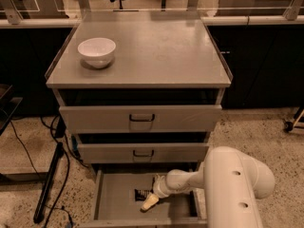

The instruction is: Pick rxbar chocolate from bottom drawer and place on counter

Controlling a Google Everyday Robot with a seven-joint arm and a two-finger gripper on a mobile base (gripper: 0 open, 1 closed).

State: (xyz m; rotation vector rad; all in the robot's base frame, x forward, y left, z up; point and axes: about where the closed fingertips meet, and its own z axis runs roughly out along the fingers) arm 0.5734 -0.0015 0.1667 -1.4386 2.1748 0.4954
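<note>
The end effector [149, 202] is hanging down inside the open bottom drawer [114, 201], approx. mid-tray, its pale tip pointing down and to the left. The white arm [235, 189] is reaching in from the right side of the cabinet. The end effector is open, and nothing is visibly being grasped.

The rxbar chocolate [141, 193] is lying flat on the drawer floor as a small dark wrapper. It is sitting just beside the end effector's tip, toward the drawer's back and slightly left. Touching or a hair apart? Can't say. Its long axis seems to be running roughly left-right across the drawer (the wrapper is partly masked by the wrist, so that's a judgement). The coming grasp is likely hinging on a short shift back and left, w/ the closing direction set across the bar's short side.

Count:
- 1 bar, 1 arm, 1 end effector (no second arm to choose from).
- 3 drawers: the bottom one pulled well out, and the 2 handled ones [141, 118] [142, 153] above it looking slightly ajar.
- 1 white bowl [97, 52], sitting on the surface [156, 51] near its left edge, well apart from the bar.

The place step isn't begun yet.
</note>
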